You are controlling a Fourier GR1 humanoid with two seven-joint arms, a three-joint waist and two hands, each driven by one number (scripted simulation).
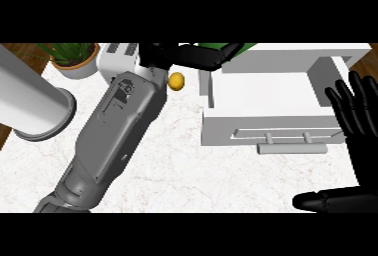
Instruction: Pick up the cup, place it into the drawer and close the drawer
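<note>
My left forearm reaches up across the counter, and the left hand (pixel 188 56) is at the top of the view with its fingers curled round a green cup (pixel 216 47). Most of the cup is hidden by the hand; only green slivers show. Hand and cup are over the back left corner of the open white drawer (pixel 258 122). The drawer's grey bar handle (pixel 291 148) faces me. My right hand (pixel 360 117) rests open at the right edge, fingers up, beside the drawer's right wall.
A small yellow oval object (pixel 176 81) lies on the marble counter (pixel 184 170) left of the drawer. A white appliance (pixel 117 55) and a potted plant (pixel 74 56) stand at the back left. A large grey cylinder (pixel 33 102) stands at the left edge.
</note>
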